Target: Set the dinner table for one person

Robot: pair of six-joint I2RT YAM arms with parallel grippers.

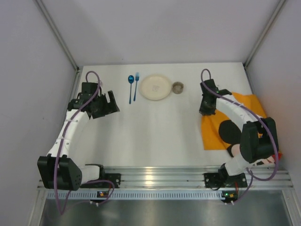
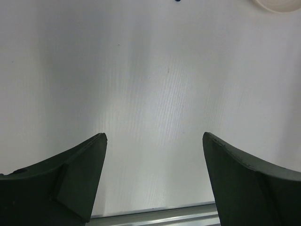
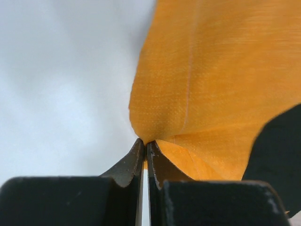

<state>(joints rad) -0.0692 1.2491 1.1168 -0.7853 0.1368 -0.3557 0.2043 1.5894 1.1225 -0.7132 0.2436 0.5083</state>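
The white dinner table (image 1: 155, 132) fills the top view. At its far edge lie a blue spoon (image 1: 130, 87), a blue fork (image 1: 136, 84), a cream plate (image 1: 155, 87) and a small grey cup (image 1: 178, 87). An orange cloth mat (image 1: 225, 123) with black print lies at the right, partly under my right arm. My right gripper (image 1: 207, 111) is shut on a pinched-up edge of the mat (image 3: 197, 89). My left gripper (image 1: 107, 105) is open and empty above bare table (image 2: 155, 94); the plate's rim (image 2: 277, 4) shows at that view's top right.
Grey walls enclose the table on three sides. An aluminium rail (image 1: 155, 176) runs along the near edge and holds both arm bases. A red part of the mat's print peeks out beside the right arm.
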